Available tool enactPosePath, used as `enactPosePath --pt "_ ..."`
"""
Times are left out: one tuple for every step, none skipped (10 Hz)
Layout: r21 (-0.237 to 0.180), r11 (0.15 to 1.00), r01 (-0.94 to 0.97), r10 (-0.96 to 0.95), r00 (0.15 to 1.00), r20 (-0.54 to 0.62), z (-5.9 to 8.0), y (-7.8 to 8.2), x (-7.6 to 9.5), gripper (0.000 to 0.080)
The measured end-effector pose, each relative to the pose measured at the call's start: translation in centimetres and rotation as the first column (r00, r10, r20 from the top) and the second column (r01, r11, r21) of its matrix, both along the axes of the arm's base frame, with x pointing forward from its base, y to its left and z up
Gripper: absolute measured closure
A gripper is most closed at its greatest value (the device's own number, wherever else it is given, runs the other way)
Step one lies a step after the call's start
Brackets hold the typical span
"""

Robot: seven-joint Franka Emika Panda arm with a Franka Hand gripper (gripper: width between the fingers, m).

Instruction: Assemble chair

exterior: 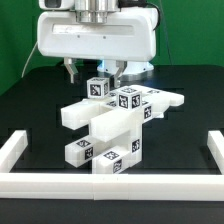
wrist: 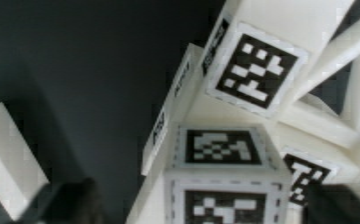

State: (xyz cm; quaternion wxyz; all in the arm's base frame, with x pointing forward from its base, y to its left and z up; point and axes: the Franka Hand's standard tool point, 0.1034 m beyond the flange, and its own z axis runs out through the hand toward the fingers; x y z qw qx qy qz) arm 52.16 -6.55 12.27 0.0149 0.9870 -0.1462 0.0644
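I see the chair (exterior: 110, 125), partly built, a stack of white tagged blocks standing mid-desk (exterior: 40, 105) inside the white border rails (exterior: 15, 150). The claw (exterior: 92, 74) straddles its top block (exterior: 97, 88); I can't tell whether the fingers (wrist: 52, 203) grip anything, since the wrist view is blurry. To do this well I'd close slowly, centered on that block, and avoid nudging the stack.

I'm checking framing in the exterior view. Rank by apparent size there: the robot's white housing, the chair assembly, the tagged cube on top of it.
1. White housing, though it may sit nearer the camera.
2. Chair assembly.
3. Tagged cube, clearly smallest.
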Motion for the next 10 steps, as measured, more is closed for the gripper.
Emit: enactPosePath --pt "0.0 1.0 0.0 0.0 1.0 0.0 0.0 0.0 0.0 0.0414" --pt "0.0 1.0 0.0 0.0 1.0 0.0 0.0 0.0 0.0 0.052" --pt "0.0 1.0 0.0 0.0 1.0 0.0 0.0 0.0 0.0 0.052" --pt "0.001 1.0 0.005 -0.005 1.0 0.0 0.0 0.0 0.0 0.0518" --pt "0.002 1.0 0.02 -0.02 1.0 0.001 0.0 0.0 0.0 0.0518" --pt "0.002 1.0 0.02 -0.02 1.0 0.001 0.0 0.0 0.0 0.0518" --pt "0.008 0.997 0.071 -0.071 0.997 0.002 -0.07 0.06 0.04 0.0518" --pt "0.021 0.976 0.218 -0.218 0.976 0.013 -0.07 0.25 0.49 0.0518" --pt "0.036 0.942 0.332 -0.333 0.942 0.025 -0.07 0.29 0.78 0.0518" --pt "0.054 0.896 0.44 -0.442 0.896 0.032 -0.07 0.3 0.87 0.0518"
